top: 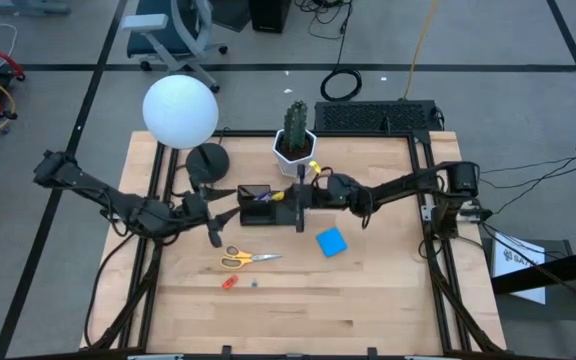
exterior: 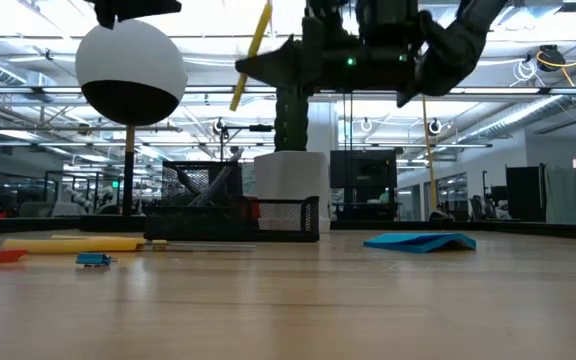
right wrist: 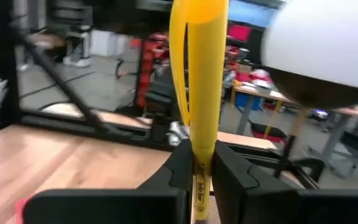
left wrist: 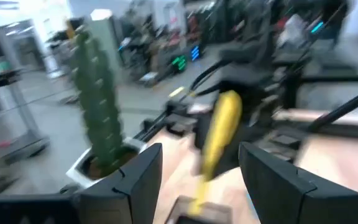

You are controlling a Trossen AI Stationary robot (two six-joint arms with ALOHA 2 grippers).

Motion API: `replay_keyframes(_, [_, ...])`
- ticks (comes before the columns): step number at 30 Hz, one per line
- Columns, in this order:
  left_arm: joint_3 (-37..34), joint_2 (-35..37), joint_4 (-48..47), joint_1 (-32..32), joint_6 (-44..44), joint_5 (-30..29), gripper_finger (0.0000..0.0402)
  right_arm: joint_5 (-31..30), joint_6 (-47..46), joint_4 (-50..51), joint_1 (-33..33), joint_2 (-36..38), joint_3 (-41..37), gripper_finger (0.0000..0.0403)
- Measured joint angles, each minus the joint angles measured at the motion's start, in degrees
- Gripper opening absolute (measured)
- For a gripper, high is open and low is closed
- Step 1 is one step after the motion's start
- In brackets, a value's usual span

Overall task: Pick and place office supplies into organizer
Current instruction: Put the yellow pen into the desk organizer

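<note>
The yellow pen [right wrist: 197, 87] stands clamped between the fingers of the right pincer [right wrist: 201, 165], which are closed tight on its lower barrel while its top sticks up and leans away from them. That pincer hangs above the organizer [top: 258, 203], a black tray on the desk [top: 368, 290] directly below. To finish well, I judge the pen's low end should be lined up over an open compartment and lowered inside before release, so it does not tip over the rim. The left pincer [top: 211, 213] waits with its fingers spread wide and empty, just beside the organizer, opposite the right one. Farther out lie the scissors [top: 240, 258], the blue sticky-note pad [top: 331, 241] and the red-orange piece [top: 229, 283].
</note>
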State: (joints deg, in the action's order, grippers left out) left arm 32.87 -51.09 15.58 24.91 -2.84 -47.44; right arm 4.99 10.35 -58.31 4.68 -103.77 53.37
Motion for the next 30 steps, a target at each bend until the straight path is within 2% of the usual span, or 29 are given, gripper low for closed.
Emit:
replay_keyframes(4, [-6.8,3.6,11.5,-2.6,-2.6,10.4,0.0218,0.3,-1.8,-1.0,2.0,-0.9,-0.1,0.0028])
replay_keyframes(8, [-11.1,4.7,17.5,-5.2,-2.3,15.4,0.0218,1.4,-2.8,-4.1,3.2,-3.1,0.0,0.0028])
replay_keyframes(13, [-12.4,4.5,17.5,-6.7,1.0,16.4,0.0218,2.8,-5.2,-5.3,5.4,-7.3,2.6,0.0028])
replay_keyframes(19, [-12.5,4.3,17.6,-5.2,1.8,16.6,0.0218,4.6,-8.0,-4.6,6.3,-12.2,7.9,0.0028])
replay_keyframes(26, [-12.5,4.2,17.2,-3.8,3.1,16.3,0.0218,2.8,-8.1,6.7,6.5,-13.4,12.9,0.0028])
replay_keyframes(30, [-12.5,4.2,17.2,-3.6,3.2,16.1,0.0218,2.5,-7.0,8.0,6.5,-13.4,13.0,0.0028])
